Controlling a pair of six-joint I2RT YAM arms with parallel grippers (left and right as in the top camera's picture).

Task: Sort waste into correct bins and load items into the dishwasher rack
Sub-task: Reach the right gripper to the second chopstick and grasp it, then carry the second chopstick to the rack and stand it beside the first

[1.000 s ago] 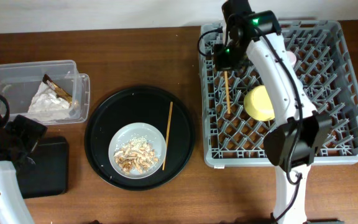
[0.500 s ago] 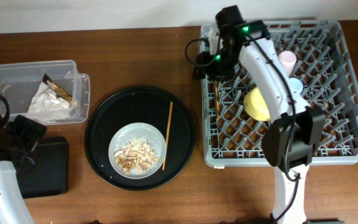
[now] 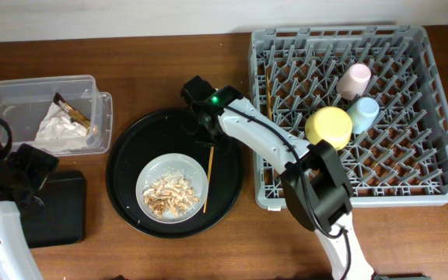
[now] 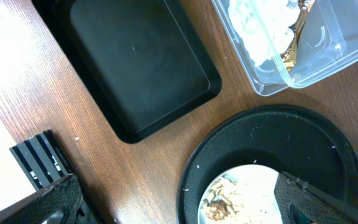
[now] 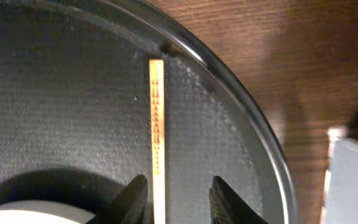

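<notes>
My right gripper (image 3: 206, 131) (image 5: 179, 199) is open, low over the round black tray, its fingers either side of a wooden chopstick (image 3: 208, 179) (image 5: 156, 124) lying there. Another chopstick (image 3: 270, 117) lies in the grey dishwasher rack (image 3: 337, 198), along with the pink cup (image 3: 355, 79), the light-blue cup (image 3: 363, 114) and the yellow bowl (image 3: 328, 127). The pale plate (image 3: 185, 167) (image 4: 260, 180) holds beige food scraps (image 3: 169, 194) (image 4: 225, 202). The clear tub (image 3: 22, 92) (image 4: 328, 56) holds the white napkin (image 3: 59, 131) (image 4: 257, 25) and the gold-brown wrapper (image 3: 75, 111). My left gripper (image 3: 23, 173) (image 4: 185, 208) is open and empty.
The large round black tray (image 3: 131, 155) (image 4: 303, 134) carries the plate and chopstick at the table's middle. The shallow black rectangular tray (image 3: 59, 210) (image 4: 142, 68) sits at front left, below the tub. The rack's left wall stands just right of the round tray.
My right arm swung left from the rack down to the round tray. The chopstick it carried now lies in the rack's left side. The left arm has not moved.
</notes>
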